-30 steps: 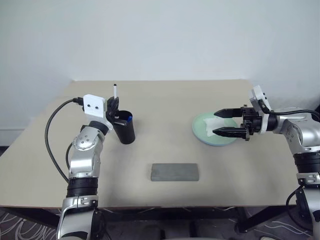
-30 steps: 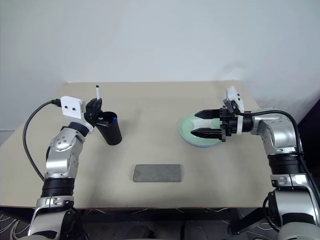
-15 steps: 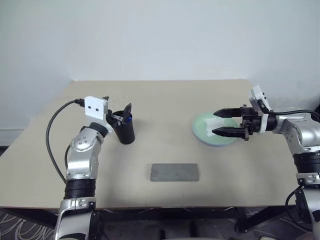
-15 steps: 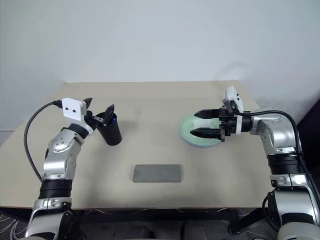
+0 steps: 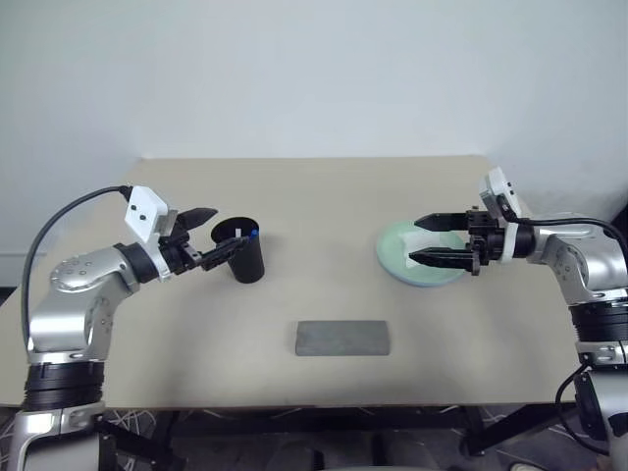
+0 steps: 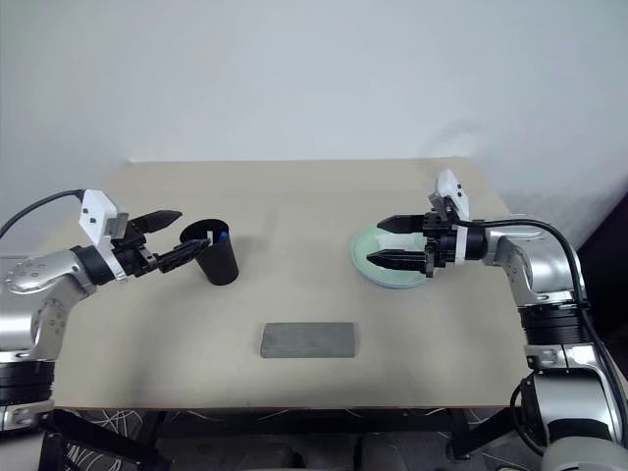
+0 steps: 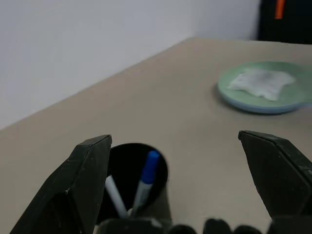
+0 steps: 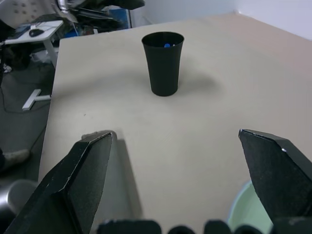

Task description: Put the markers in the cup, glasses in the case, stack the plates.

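The black cup (image 5: 244, 257) stands upright at the table's left, with both markers inside it: a blue-capped one (image 7: 147, 171) and a white one (image 7: 115, 194) lean in its mouth. My left gripper (image 5: 230, 227) is open, just left of the cup's rim, holding nothing. My right gripper (image 5: 413, 239) is open, hovering over the mint green plate (image 5: 432, 281); a light blue edge shows beneath that plate. The grey case (image 5: 343, 338) lies shut near the front middle. The glasses are out of view.
A small white cloth (image 7: 261, 80) lies on the green plate, under my right gripper's fingers. The tan table (image 5: 314, 196) is bare between cup and plates. A black cable (image 5: 59, 221) loops from my left wrist.
My left gripper opened and let the marker drop into the cup, then pulled back to the left and turned level. The right arm stayed put.
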